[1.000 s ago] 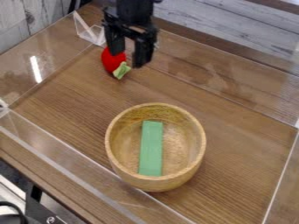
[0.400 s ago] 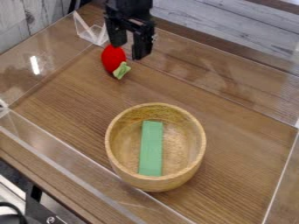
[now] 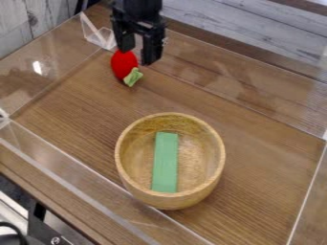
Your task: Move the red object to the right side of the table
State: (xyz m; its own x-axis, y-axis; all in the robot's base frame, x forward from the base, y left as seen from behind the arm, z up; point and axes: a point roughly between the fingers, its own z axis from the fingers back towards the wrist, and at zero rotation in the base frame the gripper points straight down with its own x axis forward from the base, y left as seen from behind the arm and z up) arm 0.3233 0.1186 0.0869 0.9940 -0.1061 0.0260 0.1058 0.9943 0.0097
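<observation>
From the one camera, looking down across the desk, the black claw hangs at the far left, pointing straight down, its fingers spread wide with nothing between them. The red fruit lies on the wood directly under it, green stem end toward the near side, and the finger tips seem to sit just above or around its top; whether they touch it I cannot tell. That spread, straight-down pose reads to me as a lineup for a pinch from above, not yet made.

The fruit is on the left part of the desk, close to the back left corner, so the task is barely begun. Nearer the camera, in the middle, a round wooden bowl holds a flat green block lying along its bottom; it is well apart from the fruit.

Low clear walls edge the desk. The right side, beyond the bowl, is bare wood with plenty of room. A carry along the back would pass behind the bowl; the right wall is the limit to mind when setting down.
</observation>
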